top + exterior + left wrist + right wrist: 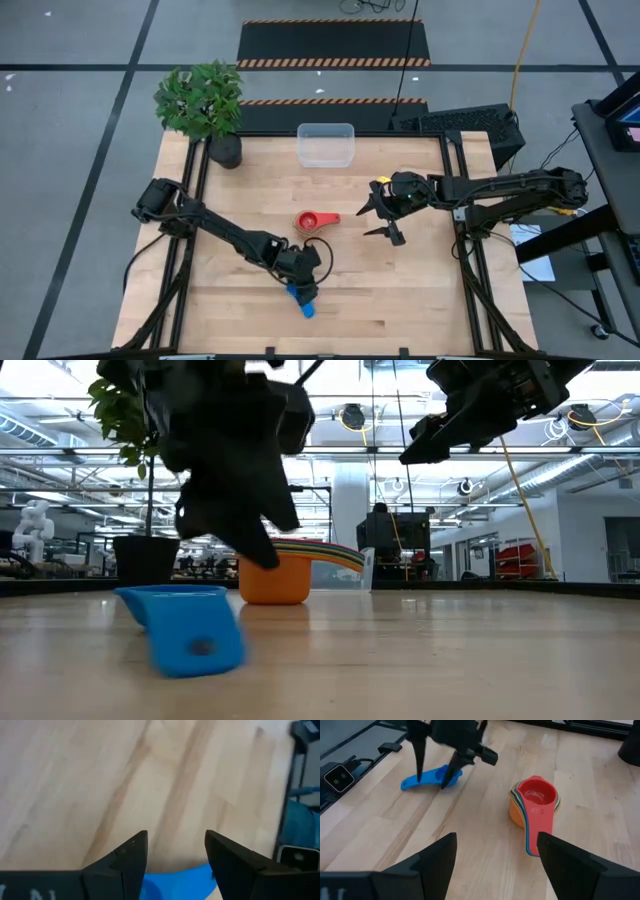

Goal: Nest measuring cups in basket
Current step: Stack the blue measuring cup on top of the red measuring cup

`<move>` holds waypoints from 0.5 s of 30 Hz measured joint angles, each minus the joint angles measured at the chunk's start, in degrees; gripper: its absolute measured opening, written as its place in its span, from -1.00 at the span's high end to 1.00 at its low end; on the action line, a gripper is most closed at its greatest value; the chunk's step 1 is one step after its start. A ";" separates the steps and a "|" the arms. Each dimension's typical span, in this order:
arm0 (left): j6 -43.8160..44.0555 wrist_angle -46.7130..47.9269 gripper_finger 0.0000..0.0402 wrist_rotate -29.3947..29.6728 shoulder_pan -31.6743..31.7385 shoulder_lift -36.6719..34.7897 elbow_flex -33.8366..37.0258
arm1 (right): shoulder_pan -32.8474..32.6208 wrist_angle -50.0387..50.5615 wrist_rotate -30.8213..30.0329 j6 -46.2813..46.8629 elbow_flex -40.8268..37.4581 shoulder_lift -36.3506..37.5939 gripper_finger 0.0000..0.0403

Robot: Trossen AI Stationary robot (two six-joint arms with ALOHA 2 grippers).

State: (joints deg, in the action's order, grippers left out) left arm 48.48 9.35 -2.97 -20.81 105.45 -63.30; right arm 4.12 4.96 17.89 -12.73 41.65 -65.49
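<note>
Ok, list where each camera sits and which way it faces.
High: overhead, straight down on table; both arms, basket.
Low: table height, level across; blue cup near, arms above.
Left wrist: looks down past open left gripper at blue cup.
Right wrist: past open right gripper toward nested stack.
Shared: all show the blue cup.

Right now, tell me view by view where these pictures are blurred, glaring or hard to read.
Low view: the left gripper is a dark backlit mass against bright ceiling lights, and the blue measuring cup looks soft. Left wrist view: the wooden table is blurred, the blue cup only a sliver. Right wrist view: the stack of nested cups is crisp. High view: even light, clear basket faint.
</note>
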 joint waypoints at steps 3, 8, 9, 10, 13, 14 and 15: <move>-2.78 0.99 0.00 -0.85 -0.79 -0.79 -0.99 | -0.01 -0.08 -0.02 0.10 0.00 0.00 -0.33; -10.63 8.38 0.01 3.78 -3.84 -3.19 -4.61 | -2.93 -3.03 -0.06 4.18 -1.08 -0.86 -0.33; -12.23 10.62 0.01 5.80 -4.82 -3.85 -5.24 | -3.85 -4.08 -0.07 4.91 -1.73 -1.07 -0.33; -13.43 12.80 0.01 7.83 -5.84 -4.23 -5.94 | -4.86 -5.79 -0.07 5.73 -2.31 -1.34 -0.33; -13.85 14.80 0.05 11.40 -10.18 -4.27 -7.26 | -7.71 -9.63 -1.78 7.66 -3.96 -1.53 -0.33; -13.44 15.89 0.08 11.68 -11.86 -4.25 -7.14 | -8.59 -10.23 -2.91 7.92 -4.28 -1.59 -0.33; -12.99 16.14 0.13 11.78 -13.61 -4.01 -7.05 | -9.27 -10.34 -4.26 7.97 -4.39 -1.64 -0.33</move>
State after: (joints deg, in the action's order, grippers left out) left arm 35.49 25.50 8.81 -34.42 101.44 -70.35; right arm -5.15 -5.38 13.63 -4.77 37.25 -67.13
